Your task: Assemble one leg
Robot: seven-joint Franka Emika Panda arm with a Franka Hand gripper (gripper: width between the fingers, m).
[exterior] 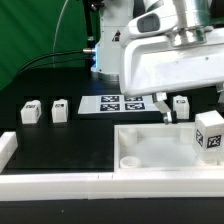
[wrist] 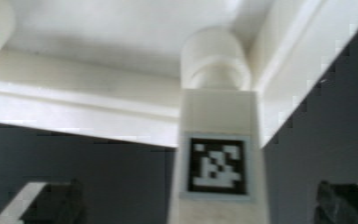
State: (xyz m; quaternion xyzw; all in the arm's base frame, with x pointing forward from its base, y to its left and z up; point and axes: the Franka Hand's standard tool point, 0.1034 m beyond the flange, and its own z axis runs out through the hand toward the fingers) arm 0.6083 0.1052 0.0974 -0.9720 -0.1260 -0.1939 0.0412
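Observation:
A white leg [exterior: 208, 135] with a black-and-white tag stands upright at the right end of the large white tray-like piece [exterior: 150, 150]. In the wrist view this leg [wrist: 220, 120] fills the middle, its round end against the tray's inner corner [wrist: 87, 60]. My gripper [wrist: 197, 192] is open. Its dark fingers [wrist: 43, 205] stand wide on either side of the leg with a gap on each side. In the exterior view the arm's white hand [exterior: 165, 60] hangs above the leg, and its fingertips are hard to make out. Three more legs lie on the black table [exterior: 30, 111], [exterior: 60, 109], [exterior: 181, 106].
The marker board [exterior: 118, 103] lies at the back middle of the table. A white rail [exterior: 60, 182] runs along the front edge, with a raised end at the exterior view's left. The arm's base and cables stand behind the board.

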